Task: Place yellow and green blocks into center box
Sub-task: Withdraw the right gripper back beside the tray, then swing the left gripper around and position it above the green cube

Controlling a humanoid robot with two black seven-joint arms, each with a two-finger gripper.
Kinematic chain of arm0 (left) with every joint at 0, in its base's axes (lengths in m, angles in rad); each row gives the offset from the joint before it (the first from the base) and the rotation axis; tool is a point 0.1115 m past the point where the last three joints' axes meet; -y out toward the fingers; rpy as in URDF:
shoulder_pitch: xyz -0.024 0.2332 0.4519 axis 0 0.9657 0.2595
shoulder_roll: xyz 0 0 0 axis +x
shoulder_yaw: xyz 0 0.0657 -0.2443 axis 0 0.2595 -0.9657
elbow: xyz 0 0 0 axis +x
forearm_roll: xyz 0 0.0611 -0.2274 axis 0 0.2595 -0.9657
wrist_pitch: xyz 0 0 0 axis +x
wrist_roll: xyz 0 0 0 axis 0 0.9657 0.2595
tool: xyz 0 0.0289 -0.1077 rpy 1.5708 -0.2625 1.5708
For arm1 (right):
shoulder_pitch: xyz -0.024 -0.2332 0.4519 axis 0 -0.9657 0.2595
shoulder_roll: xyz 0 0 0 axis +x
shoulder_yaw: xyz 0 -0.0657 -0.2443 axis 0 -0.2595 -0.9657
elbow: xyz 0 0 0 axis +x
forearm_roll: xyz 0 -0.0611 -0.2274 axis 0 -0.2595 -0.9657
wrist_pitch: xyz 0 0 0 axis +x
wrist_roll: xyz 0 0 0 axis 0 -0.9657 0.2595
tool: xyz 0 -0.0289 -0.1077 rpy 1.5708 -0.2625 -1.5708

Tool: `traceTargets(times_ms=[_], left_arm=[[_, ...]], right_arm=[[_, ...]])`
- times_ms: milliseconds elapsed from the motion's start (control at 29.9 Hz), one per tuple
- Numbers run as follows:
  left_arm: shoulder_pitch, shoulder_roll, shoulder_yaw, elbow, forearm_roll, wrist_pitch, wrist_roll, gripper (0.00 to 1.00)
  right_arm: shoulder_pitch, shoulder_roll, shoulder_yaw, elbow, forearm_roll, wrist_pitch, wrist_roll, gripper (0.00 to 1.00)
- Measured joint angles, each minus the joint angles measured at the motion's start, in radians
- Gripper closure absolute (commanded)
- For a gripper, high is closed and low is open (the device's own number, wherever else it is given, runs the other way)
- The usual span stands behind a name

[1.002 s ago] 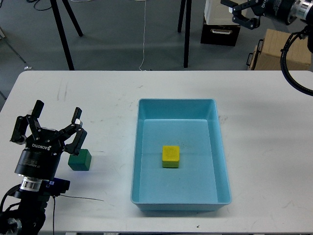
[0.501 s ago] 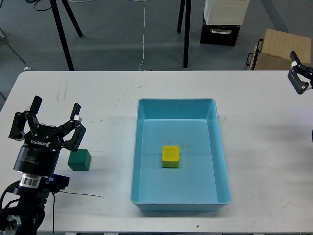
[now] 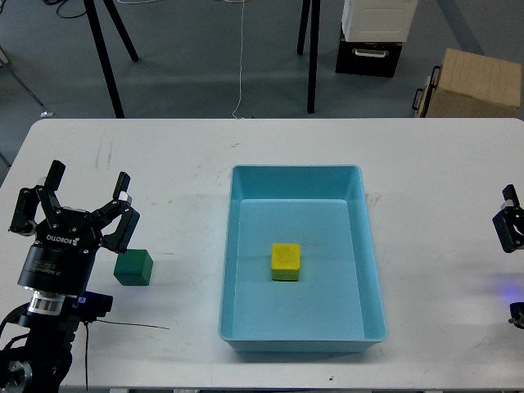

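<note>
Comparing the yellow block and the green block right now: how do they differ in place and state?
The yellow block lies inside the blue box, near the middle of its floor; the green block sits on the white table, left of the box. The green block is well below the open left gripper; no gripper is near the yellow one. Both are small cubes resting flat, neither held.

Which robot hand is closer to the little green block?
Left. The left tool hangs open well up and left of the green block, nearly over it. The right tool sits at the far right edge, beyond the blue box.
</note>
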Motion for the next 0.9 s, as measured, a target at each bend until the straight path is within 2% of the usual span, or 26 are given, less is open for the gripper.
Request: traceTargets(times_ms=[234, 368, 501, 635, 902], left_arm=[[-0.017, 0.0, -0.058, 0.003, -0.024, 0.0, -0.02, 0.0], [-0.029, 0.0, -0.106, 0.028, -0.025, 0.0, -0.012, 0.0], [-0.09, 0.0, -0.113, 0.055, -0.024, 0.0, -0.02, 0.0], [-0.106, 0.025, -0.105, 0.028, -0.001, 0.002, -0.023, 0.0], [-0.075, 0.051, -0.018, -0.044, 0.164, 0.192, -0.057, 0.0]], right_arm=[[0.009, -0.01, -0.003, -0.001, -0.003, 0.0, -0.001, 0.05], [0.008, -0.039, -0.007, 0.0, -0.003, 0.0, -0.001, 0.05], [0.006, -0.062, -0.008, 0.001, -0.003, 0.0, -0.001, 0.05], [0.006, -0.061, -0.011, 0.001, -0.006, 0.0, -0.001, 0.05], [0.001, -0.046, -0.017, 0.0, -0.012, 0.0, -0.001, 0.05]])
